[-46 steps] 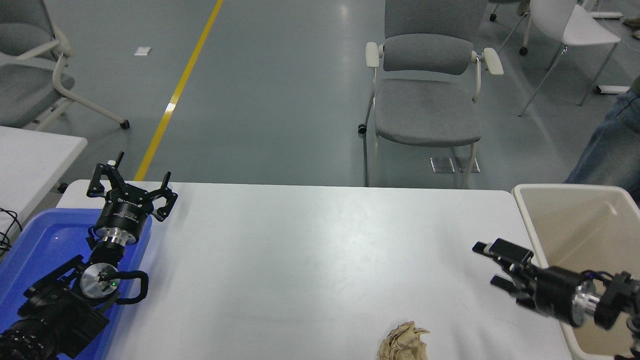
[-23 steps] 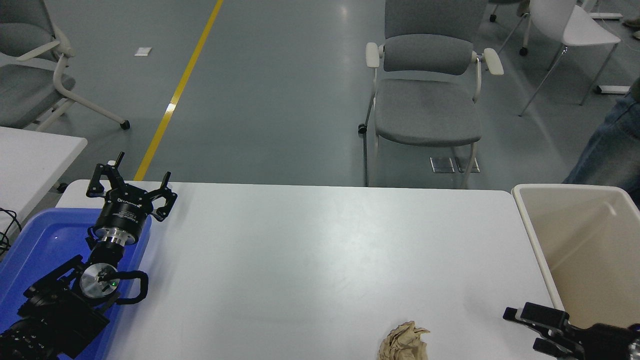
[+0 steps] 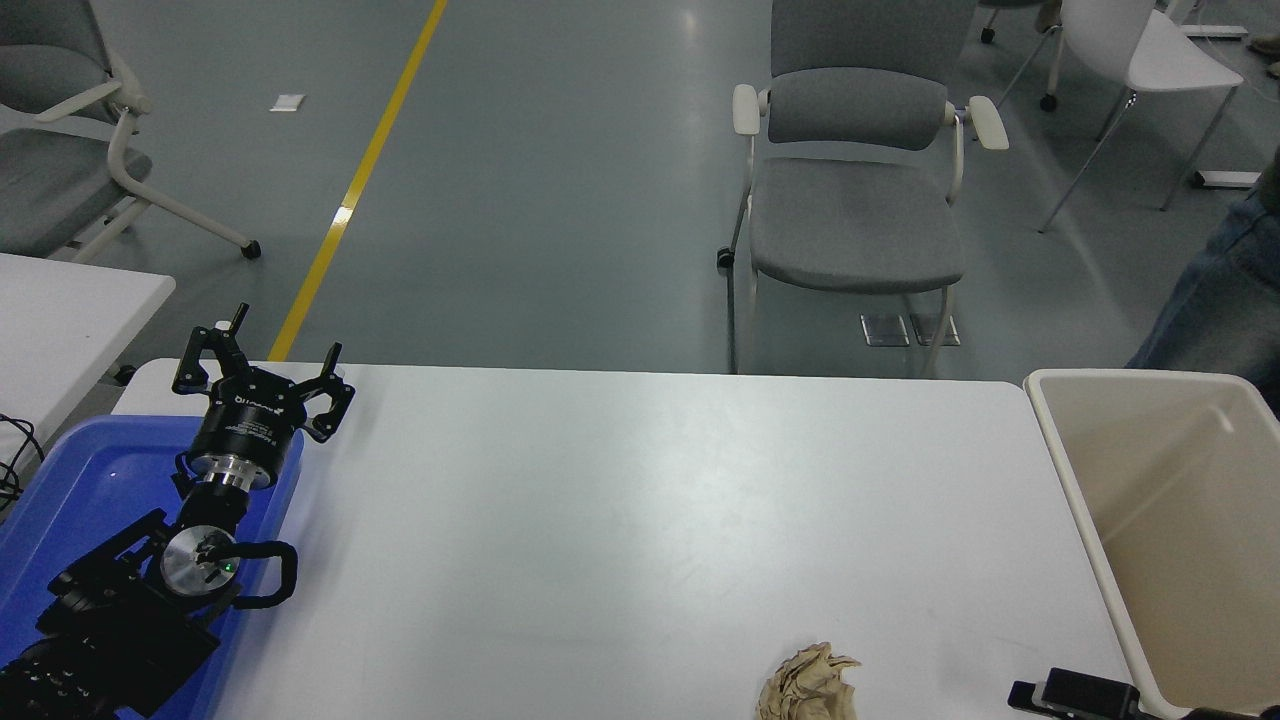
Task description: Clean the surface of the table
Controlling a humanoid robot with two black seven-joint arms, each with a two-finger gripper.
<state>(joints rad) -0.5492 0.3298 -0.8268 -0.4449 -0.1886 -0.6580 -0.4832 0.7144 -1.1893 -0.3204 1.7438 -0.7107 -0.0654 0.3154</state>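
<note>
Head view: the white tabletop (image 3: 640, 520) spans the middle and lower frame, with a crumpled beige paper wad (image 3: 808, 683) lying on it at the near edge, a beige bin (image 3: 1075, 470) against its right end and a blue tray (image 3: 70, 490) at its left end. The left gripper (image 3: 262, 375) is parked over the tray's far right corner, jaws spread wide and holding nothing. Only the black tip of the right gripper (image 3: 1072, 693) shows at the bottom right, just beside the bin and right of the wad; whether its jaws are open cannot be told.
</note>
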